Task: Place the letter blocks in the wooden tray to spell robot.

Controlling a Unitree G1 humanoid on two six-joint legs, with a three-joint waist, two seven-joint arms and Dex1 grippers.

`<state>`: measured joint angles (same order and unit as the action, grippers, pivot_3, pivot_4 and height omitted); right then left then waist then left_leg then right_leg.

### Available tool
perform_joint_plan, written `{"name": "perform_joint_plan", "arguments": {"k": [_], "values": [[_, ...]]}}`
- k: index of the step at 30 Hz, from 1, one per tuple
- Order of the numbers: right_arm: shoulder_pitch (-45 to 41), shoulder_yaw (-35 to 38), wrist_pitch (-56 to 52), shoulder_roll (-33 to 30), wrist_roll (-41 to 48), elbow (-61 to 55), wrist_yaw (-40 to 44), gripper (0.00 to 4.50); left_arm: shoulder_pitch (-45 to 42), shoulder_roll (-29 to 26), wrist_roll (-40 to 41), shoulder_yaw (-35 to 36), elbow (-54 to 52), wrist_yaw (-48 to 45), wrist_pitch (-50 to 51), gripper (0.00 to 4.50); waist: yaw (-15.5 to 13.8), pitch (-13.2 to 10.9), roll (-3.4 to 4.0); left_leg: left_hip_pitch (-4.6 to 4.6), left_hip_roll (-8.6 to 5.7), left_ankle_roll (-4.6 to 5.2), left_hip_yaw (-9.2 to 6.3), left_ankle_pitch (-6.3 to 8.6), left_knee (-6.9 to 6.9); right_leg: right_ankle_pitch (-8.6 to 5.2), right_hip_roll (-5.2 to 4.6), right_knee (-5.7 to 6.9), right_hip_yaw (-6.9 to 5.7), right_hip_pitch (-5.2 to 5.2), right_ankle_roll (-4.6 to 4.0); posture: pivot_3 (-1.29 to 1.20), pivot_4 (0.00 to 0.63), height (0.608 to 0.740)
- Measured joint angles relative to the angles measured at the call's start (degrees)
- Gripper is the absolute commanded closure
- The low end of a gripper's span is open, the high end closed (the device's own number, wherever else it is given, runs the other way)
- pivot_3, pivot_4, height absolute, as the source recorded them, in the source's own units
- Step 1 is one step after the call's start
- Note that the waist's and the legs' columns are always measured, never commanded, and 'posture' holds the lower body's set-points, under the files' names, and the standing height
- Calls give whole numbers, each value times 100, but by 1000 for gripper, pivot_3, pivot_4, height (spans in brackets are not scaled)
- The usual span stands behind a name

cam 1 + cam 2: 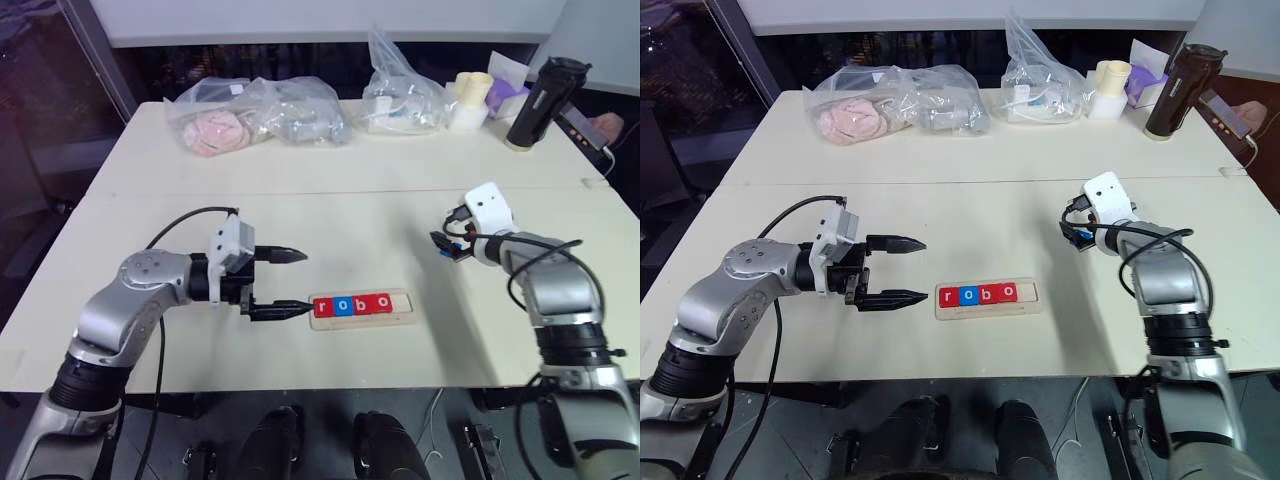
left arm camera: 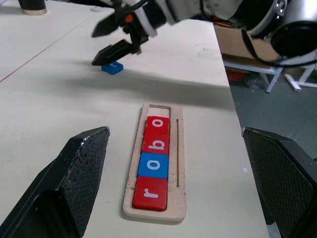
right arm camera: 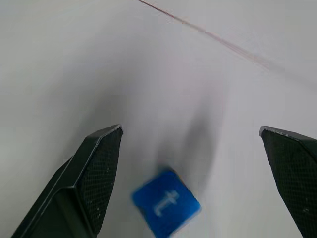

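Four blocks [image 2: 152, 166] already sit in the tray [image 1: 361, 320], reading r, o, b, o: red, blue, red, red. One slot at the tray's right end is empty. The tray lies near the front edge of the table [image 1: 330, 180], between the two arms.

The last block, a blue t [image 3: 166, 202], lies flat on the table to the right of the tray, well apart from it. The right gripper [image 2: 110, 40] hangs just over it with jaws spread wide, holding nothing. From the right wrist, the t sits between the two fingers [image 3: 91, 183] but low and skewed, its edges not square to them.

The step in hand looks like picking up the t. Next the gripper would need to come down, line its fingers with the block's sides, close, then carry it to the empty slot with the letter upright.

The left gripper [image 1: 288, 283] rests just beside the tray's left end, jaws wide and empty, pointing along the tray. It seems clear of the open slot.

At the table's far edge, well away: two clear bags [image 1: 260, 115] of soft items, a third bag [image 1: 400, 95], a pale cup [image 1: 470, 98] and a dark bottle [image 1: 545, 100]. Nothing lies between the t and the tray
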<state>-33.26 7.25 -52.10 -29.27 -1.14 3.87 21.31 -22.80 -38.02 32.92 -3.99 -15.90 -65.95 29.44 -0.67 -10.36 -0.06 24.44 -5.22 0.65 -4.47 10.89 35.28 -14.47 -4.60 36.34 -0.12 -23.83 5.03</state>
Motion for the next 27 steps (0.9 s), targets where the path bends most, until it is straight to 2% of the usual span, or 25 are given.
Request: {"name": "perform_joint_plan", "arguments": {"k": [6, 12, 21, 27], "values": [[-139, 264, -1142, 591, -23, -737, -886, 37, -2, 2, -5, -69, 4, -12, -8, 0, 11, 1, 2, 0, 1, -3, 0, -2, -5, 3, 4, 2, 0, -4, 2, 0, 150, 738], [-136, 322, -1825, 1077, 15, -1057, -1321, 37, -3, 2, -5, -100, 6, -7, -11, 0, 17, 2, 3, 0, 1, -2, 0, -3, -4, 4, 5, 3, 0, -4, 1, 0, 150, 738], [-34, 371, -2054, 1476, 47, -1176, -1609, 37, -3, 2, -5, -101, 6, 11, -11, 0, 47, 2, 3, -1, 1, -2, 0, -3, -5, 4, 6, 4, 0, -4, 2, 0, 150, 738], [-183, 776, -1876, 1631, 195, -664, -1776, 37, -2, 1, -5, -101, 5, 22, -11, 0, 80, 3, 3, -5, 1, -2, 0, -4, -4, 5, 7, 7, 0, 0, 1, 0, 150, 738]]}}
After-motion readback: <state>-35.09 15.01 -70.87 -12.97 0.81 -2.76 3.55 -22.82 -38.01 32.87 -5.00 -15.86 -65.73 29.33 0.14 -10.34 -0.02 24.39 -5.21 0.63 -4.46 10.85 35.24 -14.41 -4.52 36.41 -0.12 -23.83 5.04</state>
